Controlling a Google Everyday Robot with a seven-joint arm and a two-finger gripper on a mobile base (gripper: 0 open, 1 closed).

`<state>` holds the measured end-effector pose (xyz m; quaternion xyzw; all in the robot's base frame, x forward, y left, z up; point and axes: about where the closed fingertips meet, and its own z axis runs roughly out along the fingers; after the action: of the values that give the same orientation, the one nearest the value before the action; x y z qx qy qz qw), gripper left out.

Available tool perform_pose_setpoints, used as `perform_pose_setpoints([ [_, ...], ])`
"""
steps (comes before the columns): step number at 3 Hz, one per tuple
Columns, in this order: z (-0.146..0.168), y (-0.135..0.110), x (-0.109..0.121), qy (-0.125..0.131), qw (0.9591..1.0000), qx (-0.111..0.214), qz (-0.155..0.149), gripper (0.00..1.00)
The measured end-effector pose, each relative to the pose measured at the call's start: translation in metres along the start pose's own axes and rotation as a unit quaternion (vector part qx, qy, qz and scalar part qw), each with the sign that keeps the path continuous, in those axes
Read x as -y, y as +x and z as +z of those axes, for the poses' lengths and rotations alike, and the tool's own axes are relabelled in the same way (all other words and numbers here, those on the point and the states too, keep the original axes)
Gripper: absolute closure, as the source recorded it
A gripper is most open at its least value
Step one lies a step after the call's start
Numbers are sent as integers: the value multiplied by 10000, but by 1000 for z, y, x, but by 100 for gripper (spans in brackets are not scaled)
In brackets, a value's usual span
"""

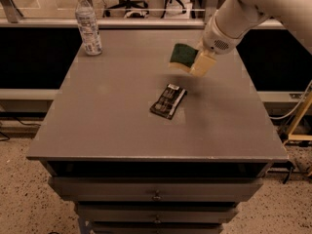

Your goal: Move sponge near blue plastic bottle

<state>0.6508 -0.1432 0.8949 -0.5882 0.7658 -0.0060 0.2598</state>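
Sponge (181, 53) in hand (194, 65) (apparently aloft) over table (122, 111) rear-right.

Quick count: one sponge (181, 56), one blue plastic bottle (88, 23) and one flat black packet (168, 101), all on or over a single worktop (112, 116). There's one gripper (196, 65), up over the worktop's far right part, jaws clamped on the sponge. Under the worktop I count two drawer knobs (156, 195).
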Motion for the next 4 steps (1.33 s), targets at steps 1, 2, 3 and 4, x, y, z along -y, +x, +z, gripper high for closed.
perform_pose_setpoints([
  [1,13,-32,23,123,9991,379,-136,100],
  [2,26,-62,49,285,9972,654,-213,100],
  [3,39,-89,70,445,9956,781,-251,100],
  [4,44,-92,71,479,9954,787,-256,100],
])
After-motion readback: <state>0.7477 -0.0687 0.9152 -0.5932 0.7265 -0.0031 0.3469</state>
